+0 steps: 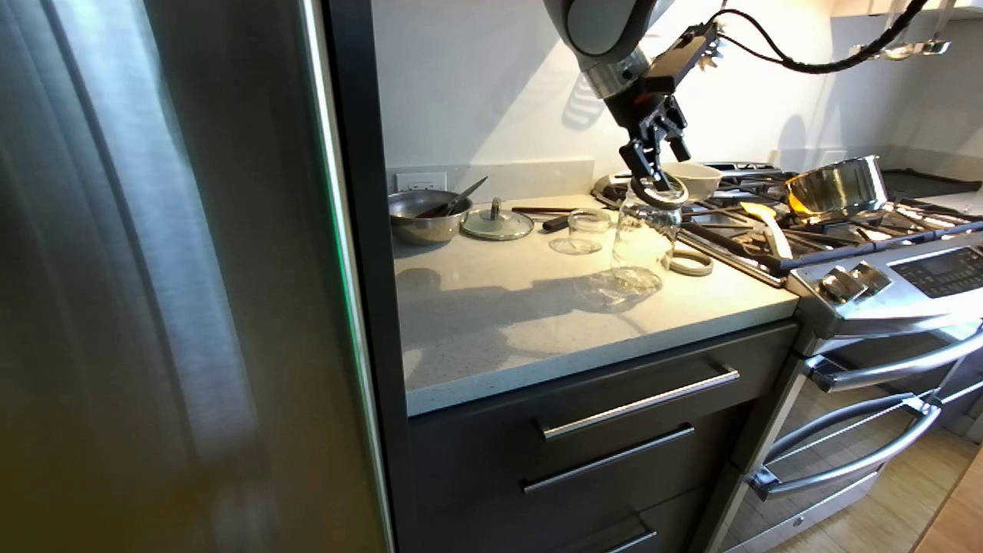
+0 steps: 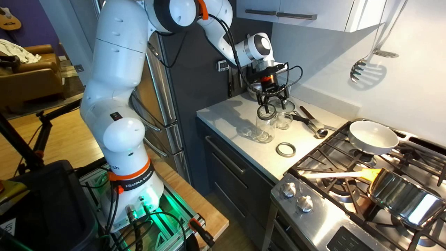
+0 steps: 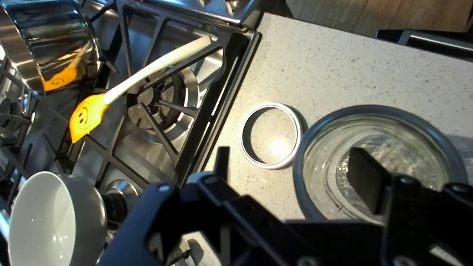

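The gripper (image 1: 671,170) is found with fingers apart; nothing is seen clamped. Directly below, the jar (image 1: 643,242) is located, a dark ring (image 3: 298,173) seen at its mouth; one finger is aligned over the ring's opening, contact undetermined. Were that finger lowered and swung sideways, the ring could be snagged and the jar tipped. On the gripper's hob (image 3: 236,66) side, a second ring (image 3: 251,156) is noted near. More room is judged available fridge (image 1: 192,322) side, bounded by the counter's front edge (image 1: 584,359).
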